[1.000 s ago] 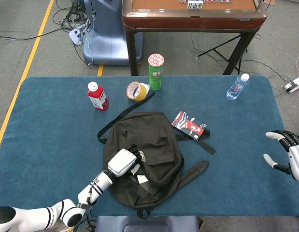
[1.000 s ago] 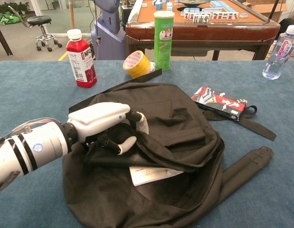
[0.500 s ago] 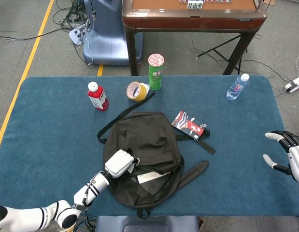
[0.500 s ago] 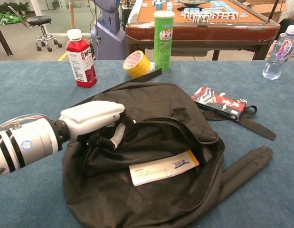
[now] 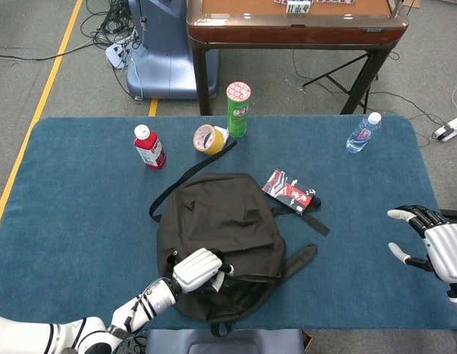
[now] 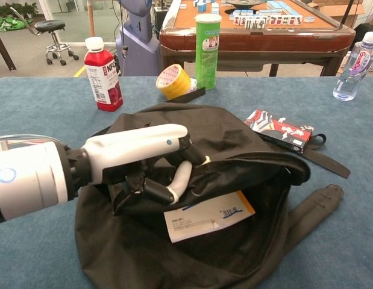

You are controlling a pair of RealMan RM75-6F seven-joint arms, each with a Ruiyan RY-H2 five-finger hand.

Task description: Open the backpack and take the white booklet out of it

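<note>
The place looks like a robot test room or lab. A table (image 5: 80, 214) covered in blue cloth stands on grey carpet marked with a yellow floor line (image 5: 38, 110). Behind it stand a mahjong table (image 5: 294, 29) and a blue-grey machine base (image 5: 158, 51) trailing loose cables (image 5: 110, 29). In the chest view, a wheeled stool (image 6: 49, 33) stands further back.

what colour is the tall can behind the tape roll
Green, with a white-and-red top; the tall can shows best in the chest view.
</note>
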